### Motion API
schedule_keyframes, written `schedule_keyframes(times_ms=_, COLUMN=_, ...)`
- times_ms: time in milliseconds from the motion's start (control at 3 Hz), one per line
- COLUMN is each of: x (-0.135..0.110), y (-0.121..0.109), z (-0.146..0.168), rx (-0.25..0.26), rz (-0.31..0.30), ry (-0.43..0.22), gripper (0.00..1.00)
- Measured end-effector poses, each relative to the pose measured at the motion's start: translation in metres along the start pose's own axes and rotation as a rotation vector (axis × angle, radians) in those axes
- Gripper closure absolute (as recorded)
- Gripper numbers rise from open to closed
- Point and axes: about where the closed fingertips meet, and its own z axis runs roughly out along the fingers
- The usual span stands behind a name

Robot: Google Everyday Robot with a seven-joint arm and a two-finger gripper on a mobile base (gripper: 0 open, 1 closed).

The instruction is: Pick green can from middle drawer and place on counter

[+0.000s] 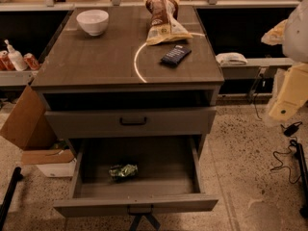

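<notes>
The small shiny green can point(123, 171) is lying sideways in the open grey-brown wooden middle drawer point(185, 177), while the pale gripper point(288, 94), wide open, is hanging far right, needing a steep descent across the can's width

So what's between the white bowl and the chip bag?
Only bare counter, seen in the camera view. The gripper hangs off to the right.

A: What is seen underfoot?
B: A speckled floor point(240, 177), dimly lit; a cardboard box point(24, 124) is leaned at the left, and black cables point(284, 162) are strewn at the right.
A: And behind?
B: Dark metal-rimmed shelves point(260, 61) are set either side. The gripper point(139, 221) is glimpsed at the right edge.
</notes>
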Motion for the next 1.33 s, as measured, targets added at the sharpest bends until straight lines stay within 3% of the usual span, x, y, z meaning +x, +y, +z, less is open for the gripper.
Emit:
schedule_keyframes(times_ms=333, x=-0.006, y=0.020, z=0.023, rx=-0.033, rz=0.061, ry=-0.107, gripper=0.00)
schedule_keyframes(times_ms=667, x=-0.006, y=0.020, z=0.023, rx=-0.033, rz=0.061, ry=-0.108, gripper=0.00)
schedule_keyframes(times_ms=1000, x=-0.007, y=0.026, z=0.045, rx=-0.037, rz=0.032, ry=-0.154, gripper=0.00)
schedule_keyframes(times_ms=1333, x=-0.012, y=0.039, z=0.096, rx=-0.077, rz=-0.015, ry=-0.242, gripper=0.00)
